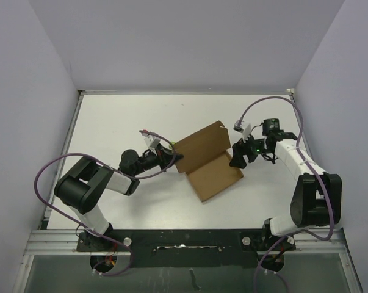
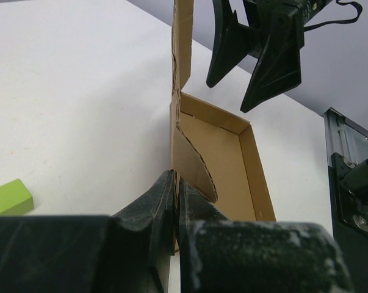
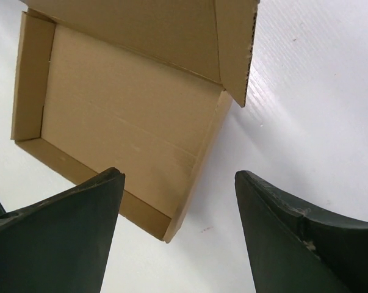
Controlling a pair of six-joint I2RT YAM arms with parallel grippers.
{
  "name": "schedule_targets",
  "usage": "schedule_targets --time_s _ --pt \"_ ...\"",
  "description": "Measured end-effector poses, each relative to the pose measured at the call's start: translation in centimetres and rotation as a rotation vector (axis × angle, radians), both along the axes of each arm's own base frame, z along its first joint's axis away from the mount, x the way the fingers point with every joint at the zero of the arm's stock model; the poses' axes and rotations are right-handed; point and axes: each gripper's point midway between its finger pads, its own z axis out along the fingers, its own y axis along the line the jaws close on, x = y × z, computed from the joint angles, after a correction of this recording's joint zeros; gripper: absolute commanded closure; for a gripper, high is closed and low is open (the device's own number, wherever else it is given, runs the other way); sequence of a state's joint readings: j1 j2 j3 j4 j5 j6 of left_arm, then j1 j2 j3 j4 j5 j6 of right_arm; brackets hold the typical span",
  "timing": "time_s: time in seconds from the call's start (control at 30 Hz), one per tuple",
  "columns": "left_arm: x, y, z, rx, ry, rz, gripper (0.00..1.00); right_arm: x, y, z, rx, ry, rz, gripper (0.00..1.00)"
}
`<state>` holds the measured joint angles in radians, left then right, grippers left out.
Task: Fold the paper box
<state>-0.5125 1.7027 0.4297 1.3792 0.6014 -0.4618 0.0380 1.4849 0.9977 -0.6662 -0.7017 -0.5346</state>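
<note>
Overhead view of a white table (image 1: 122, 116) with two robot arms reaching in from the near edge. A brown paper box (image 1: 207, 160) lies near the middle of the table, turned at an angle. It is partly folded: a shallow tray half with low raised walls sits nearer the arms, and a flat lid panel extends away from it toward the far side.

The left gripper (image 1: 173, 157) meets the box at its left end. In the left wrist view its two dark fingers (image 2: 153, 213) are pressed together on the left edge of the raised lid panel, which stands upright between them – a rounded tab of the same panel curves just past the fingertips. Beyond it the open tray shows its bare inner floor. A small yellow-green block (image 2: 7, 196) lies on the table, off to the left in that view, apart from the box.

The right gripper (image 1: 240, 154) hangs just beside the box's right end, its fingers spread wide and holding nothing. In the right wrist view both dark fingers (image 3: 68, 238) frame the near corner of the tray, with white table showing between them – whether one fingertip touches the cardboard cannot be told.
</note>
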Motion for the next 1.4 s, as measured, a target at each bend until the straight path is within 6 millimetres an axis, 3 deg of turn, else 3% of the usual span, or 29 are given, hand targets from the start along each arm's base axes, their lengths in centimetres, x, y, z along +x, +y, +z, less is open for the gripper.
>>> schedule_targets --time_s 0.3,0.4,0.57,0.7,0.87,1.1,1.27,1.4 --pt "3.5 -0.1 3.1 -0.006 0.030 -0.073 1.00 0.5 -1.4 2.8 0.041 -0.075 -0.066 0.21" --pt "4.2 -0.2 4.5 -0.006 0.024 -0.119 1.00 1.3 -3.4 3.1 0.035 -0.077 -0.161 0.21" --pt "3.9 -1.1 5.1 0.009 0.037 -0.236 1.00 1.9 -6.3 3.2 0.049 -0.064 -0.278 0.21" --pt "4.9 -2.3 4.5 0.017 0.101 -0.315 1.00 1.8 -5.6 4.0 0.085 -0.081 -0.253 0.21" --pt "6.9 -3.6 2.8 0.050 0.230 -0.363 0.89 1.4 -4.2 6.1 0.109 -0.151 -0.205 0.21" --pt "9.7 -4.3 1.0 0.122 0.369 -0.320 0.51 1.1 -3.0 6.3 0.116 -0.155 -0.165 0.21" --pt "12.2 -3.1 -0.7 0.208 0.376 -0.138 0.43 1.0 -2.6 6.3 0.116 -0.155 -0.150 0.21" --pt "11.8 0.3 -1.4 0.262 0.353 0.028 0.43 1.0 -2.4 6.3 0.117 -0.155 -0.144 0.21"
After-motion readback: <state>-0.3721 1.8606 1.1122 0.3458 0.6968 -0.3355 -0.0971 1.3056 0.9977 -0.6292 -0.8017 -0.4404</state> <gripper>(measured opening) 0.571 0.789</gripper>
